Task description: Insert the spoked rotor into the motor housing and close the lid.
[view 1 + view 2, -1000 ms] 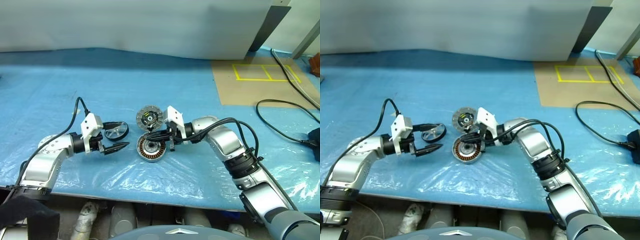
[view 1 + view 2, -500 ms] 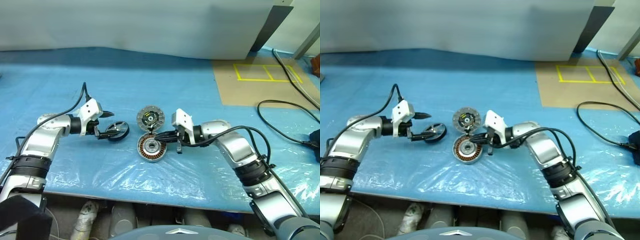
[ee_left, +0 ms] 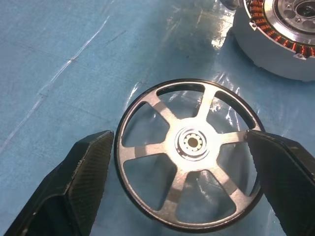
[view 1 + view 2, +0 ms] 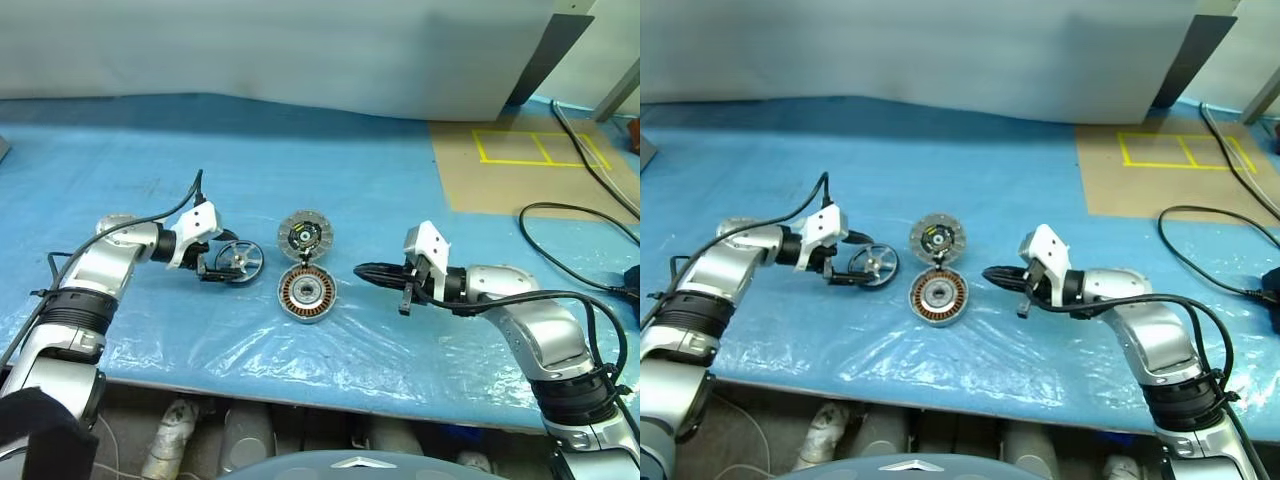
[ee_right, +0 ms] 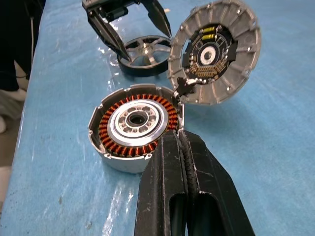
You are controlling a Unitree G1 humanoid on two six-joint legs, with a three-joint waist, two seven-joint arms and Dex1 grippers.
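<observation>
Both grippers beside an open motor housing on the blue sheet

The motor housing (image 4: 307,293) lies flat at the middle of the blue plastic sheet (image 4: 300,180), copper windings showing, with the lid (image 4: 304,234) swung open on its far side, ribbed face up. Left of it, the spoked rotor (image 4: 238,260) sits on the sheet with the left gripper (image 4: 217,259) spread around it. The right gripper (image 4: 365,271), fingers pressed together, points at the housing from the right, apart from it. A brown board (image 4: 520,175) with yellow tape lies far right, black cables (image 4: 580,275) beside it.

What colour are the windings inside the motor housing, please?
Copper-orange, ringing a silver centre in the motor housing; the right wrist view shows it best.
</observation>
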